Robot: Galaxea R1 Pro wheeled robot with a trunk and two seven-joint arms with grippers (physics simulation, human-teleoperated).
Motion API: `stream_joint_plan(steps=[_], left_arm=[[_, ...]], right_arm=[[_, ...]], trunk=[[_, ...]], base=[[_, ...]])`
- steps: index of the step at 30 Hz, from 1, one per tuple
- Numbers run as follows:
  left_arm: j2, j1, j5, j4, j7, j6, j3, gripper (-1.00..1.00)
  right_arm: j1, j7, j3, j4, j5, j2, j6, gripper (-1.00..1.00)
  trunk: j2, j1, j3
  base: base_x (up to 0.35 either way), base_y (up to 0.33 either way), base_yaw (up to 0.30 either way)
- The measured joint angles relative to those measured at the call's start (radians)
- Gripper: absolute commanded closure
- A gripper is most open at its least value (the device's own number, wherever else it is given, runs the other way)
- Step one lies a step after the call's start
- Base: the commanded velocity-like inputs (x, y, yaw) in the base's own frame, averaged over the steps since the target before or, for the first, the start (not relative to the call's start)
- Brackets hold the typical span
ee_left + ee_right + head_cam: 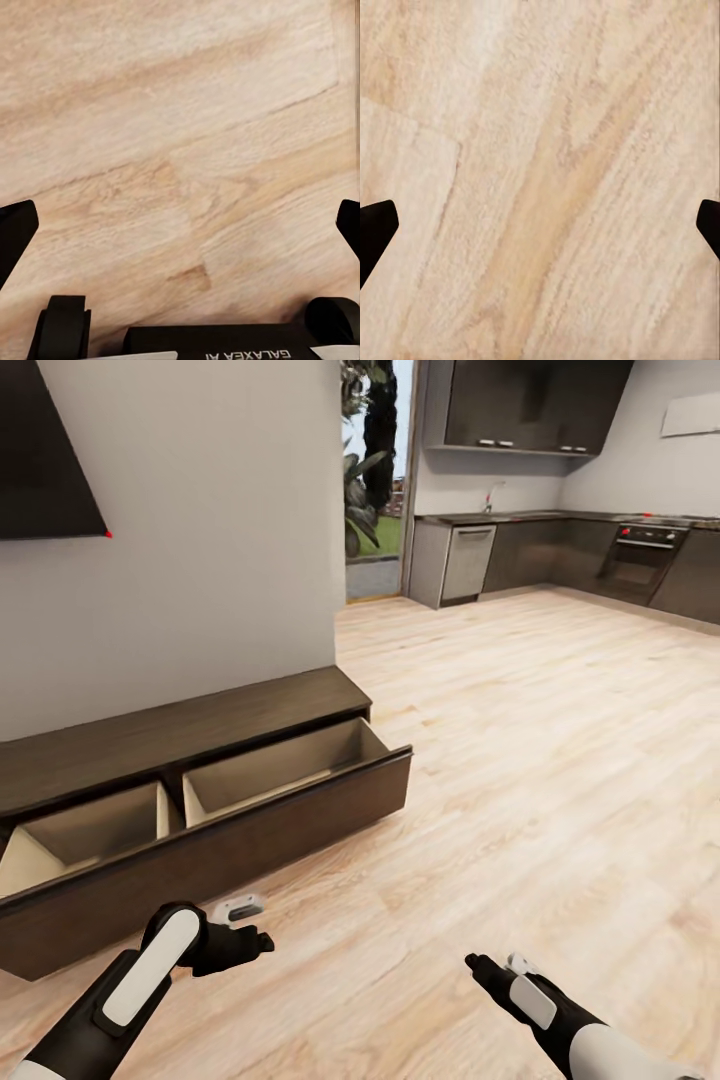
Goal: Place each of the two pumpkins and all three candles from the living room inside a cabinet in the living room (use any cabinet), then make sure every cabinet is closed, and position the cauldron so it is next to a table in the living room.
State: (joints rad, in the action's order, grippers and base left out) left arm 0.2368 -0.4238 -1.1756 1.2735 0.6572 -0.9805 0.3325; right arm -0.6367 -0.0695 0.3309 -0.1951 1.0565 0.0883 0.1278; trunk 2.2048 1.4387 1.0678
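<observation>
The dark brown cabinet point(200, 725) stands low against the pale wall at the left. Its long drawer point(260, 835) is pulled out, showing two light tan compartments with nothing in them. My left gripper point(262, 941) hangs just in front of the drawer front, low over the plank floor. In the left wrist view the left gripper point(180, 225) is open over bare planks. My right gripper point(476, 963) sits further right over the floor, and the right gripper point(540, 225) is open too, holding nothing. Pumpkins, candles, cauldron and table are out of view.
A black TV point(45, 450) hangs on the wall above the cabinet. Wide wood floor point(540, 760) stretches right toward a kitchen with grey units point(530, 555), a dishwasher point(467, 560) and an oven point(640, 555). A glass doorway point(375, 490) shows plants outside.
</observation>
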Motion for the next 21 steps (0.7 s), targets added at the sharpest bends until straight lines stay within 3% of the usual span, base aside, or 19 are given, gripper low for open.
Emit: stream_joint_plan(steps=[21], left_arm=[[0.000,0.000,0.001,0.000,0.000,0.000,0.000,-1.00]], right_arm=[[0.000,0.000,-0.001,0.000,0.000,-0.003,0.000,-1.00]], trunk=[[0.000,0.000,0.018]], base=[[0.000,0.000,-0.251]])
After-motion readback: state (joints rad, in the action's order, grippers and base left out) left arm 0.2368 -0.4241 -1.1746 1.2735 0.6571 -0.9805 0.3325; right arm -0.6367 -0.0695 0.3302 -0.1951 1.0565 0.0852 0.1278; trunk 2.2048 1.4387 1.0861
